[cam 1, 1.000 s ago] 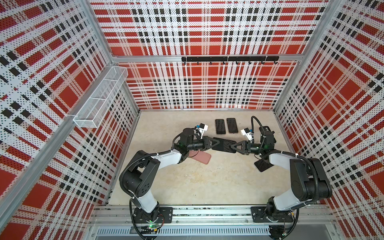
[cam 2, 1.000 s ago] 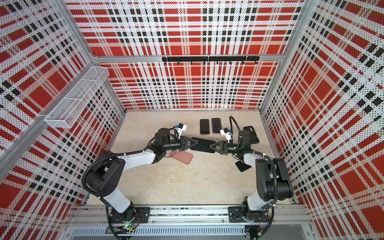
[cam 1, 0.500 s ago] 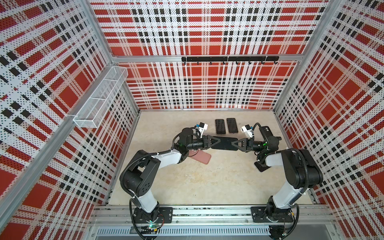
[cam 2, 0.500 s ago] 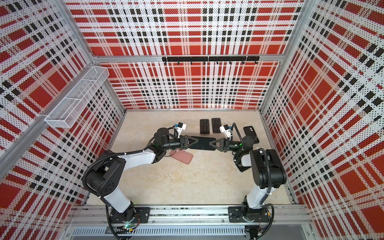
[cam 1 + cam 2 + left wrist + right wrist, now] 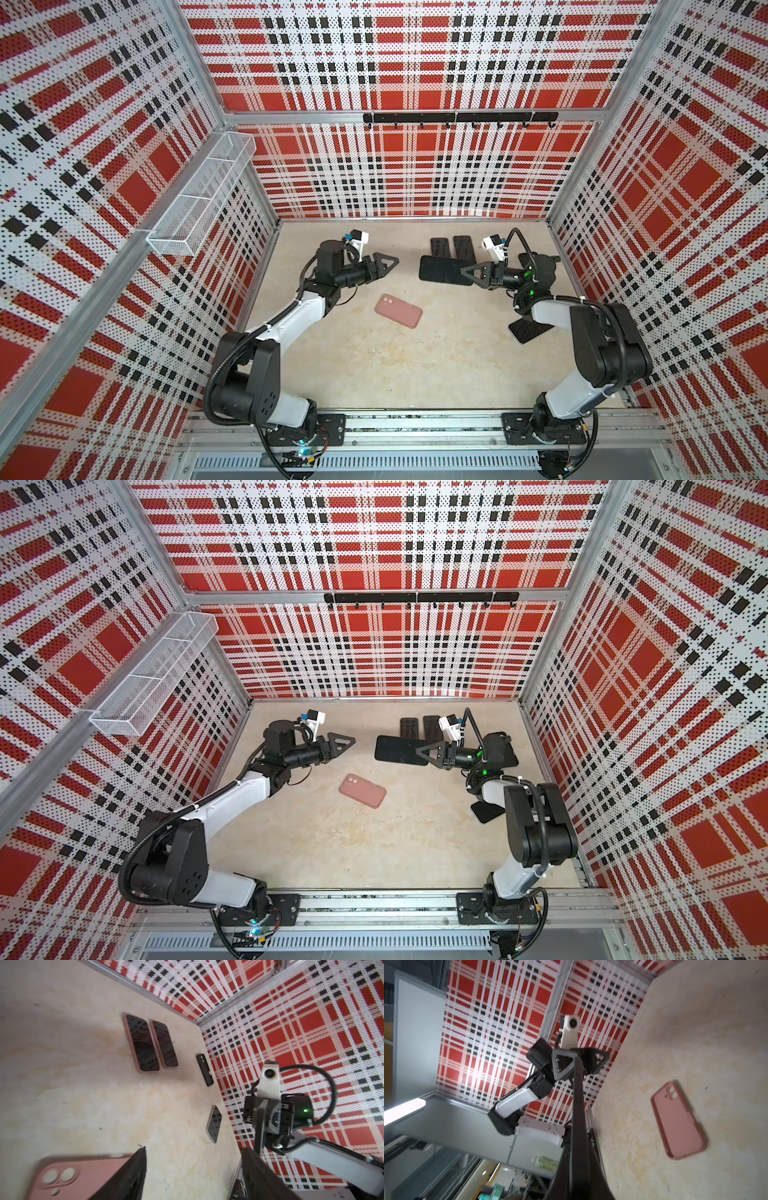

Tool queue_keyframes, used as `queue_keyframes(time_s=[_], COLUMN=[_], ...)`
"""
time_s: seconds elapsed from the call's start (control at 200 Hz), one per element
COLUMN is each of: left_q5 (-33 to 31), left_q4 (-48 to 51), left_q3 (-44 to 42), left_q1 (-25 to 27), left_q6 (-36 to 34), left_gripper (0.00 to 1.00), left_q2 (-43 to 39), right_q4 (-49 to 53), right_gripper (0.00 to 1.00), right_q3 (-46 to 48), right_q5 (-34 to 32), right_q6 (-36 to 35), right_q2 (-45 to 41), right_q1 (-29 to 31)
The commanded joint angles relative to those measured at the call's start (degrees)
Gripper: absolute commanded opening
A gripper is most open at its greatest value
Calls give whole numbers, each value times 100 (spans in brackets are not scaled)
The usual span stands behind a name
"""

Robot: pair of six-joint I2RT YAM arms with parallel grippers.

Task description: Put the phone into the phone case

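At the front edge of the desk (image 5: 415,374) the two arm bases sit on an aluminium rail. Just behind the right arm's base, partly under its forearm, a white-edged phone (image 5: 524,332) lies screen up on the desk.

Further in, near the middle, the pink phone case (image 5: 399,311) lies flat with its camera cut-outs toward the left arm, touched by neither arm.

Beyond the case, both arms reach toward each other above the desk. The left fingers (image 5: 392,260) stand apart with nothing between them; the left wrist view shows bare desk in the gap. The right fingers (image 5: 467,271) are clamped on one short end of the black phone (image 5: 440,270), which sticks out toward the left arm, clear of the desk and well apart from the left fingers. In the right wrist view it shows edge-on, its side buttons visible. It is outside the case, farther back and to the right of it.

Behind the right wrist, by the right wall, a black case (image 5: 510,754) lies mostly hidden.

Nearer the back wall, two cased phones (image 5: 439,249) (image 5: 462,248) lie side by side, screens up, in pink cases.

On the plaid walls hang a wire basket (image 5: 199,195) at left and a black hook rail (image 5: 457,118) at the back.
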State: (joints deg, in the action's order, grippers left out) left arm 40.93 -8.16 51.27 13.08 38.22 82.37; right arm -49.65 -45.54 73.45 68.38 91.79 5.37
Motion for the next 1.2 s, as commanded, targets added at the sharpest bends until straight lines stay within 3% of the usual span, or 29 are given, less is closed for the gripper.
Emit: queue_keyframes(time_s=[0.0, 0.08, 0.215, 0.426, 0.546, 0.701, 1.192], left_q5=[-531, -1339, -2340, -3239, -3646, -3796, -3948], left_q4=[832, 1229, 1445, 1874, 2115, 2150, 2359], left_q3=[-73, -150, -224, 236, 453, 549, 769], left_q1=[-174, -74, 63, 642, 803, 878, 1156], left_q6=[-628, -963, -1210, -1676, -1856, -1881, -1730], left_gripper=[71, 67, 59, 51, 48, 45, 28], left_q2=[-319, -287, 90, 996, 1346, 1600, 2190], right_q4=[4608, 4135, 4809, 4816, 4334, 4421, 3907], right_gripper=[0, 0, 0, 0, 0, 0, 0], right_q3=[-1039, -925, -701, 370, 1063, 1319, 1601], right_q5=[-1156, -1222, -1626, -2029, -1862, -1763, -1450], right_q6=[-3467, -2941, -3233, -2970, -2506, -2444, -2395], right_q2=[-561, -668, -1048, -1901, -2357, -2621, -2328], right_q1=[256, 261, 267, 198, 77, 16, -62])
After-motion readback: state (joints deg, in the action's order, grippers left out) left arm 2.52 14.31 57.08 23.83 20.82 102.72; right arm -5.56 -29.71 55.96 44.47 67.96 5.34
